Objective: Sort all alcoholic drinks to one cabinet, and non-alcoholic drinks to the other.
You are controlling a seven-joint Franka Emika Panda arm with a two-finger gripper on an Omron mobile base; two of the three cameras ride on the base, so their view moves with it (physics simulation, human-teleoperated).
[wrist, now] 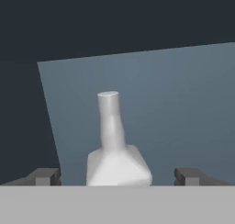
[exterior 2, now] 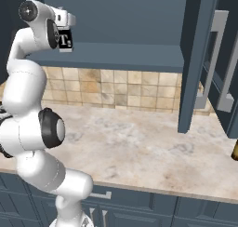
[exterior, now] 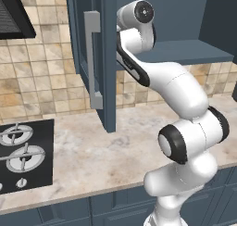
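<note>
Now you have the gripper (wrist: pixel 117 176) up inside the wall cabinet (exterior 2: pixel 116 58), and its two dark fingertips (wrist: pixel 44 176) stand spread wide, one at each lower corner of the hand view. Between them rises the liquor bottle (wrist: pixel 114 145): its square shoulders sit in the gap, about midway between the tips, with clear space on both sides, so neither finger touches the glass. You see its neck leaning slightly and its flat cap against the slate-blue back wall of the cabinet.

From the right base view, you can pick out the bottle's black label with the white "T" (exterior 2: pixel 65 40) just beside the arm's wrist, standing on the cabinet's inner shelf at its left end. The cabinet door (exterior 2: pixel 197 63) hangs open to the right, its grey bar handle (exterior 2: pixel 211 58) facing you. A brown bottle (exterior 2: pixel 235 151) peeks in at the right edge of that view, by the marble counter (exterior 2: pixel 139 147). In the left base view, the stove (exterior: pixel 23 155) lies at the counter's left.
</note>
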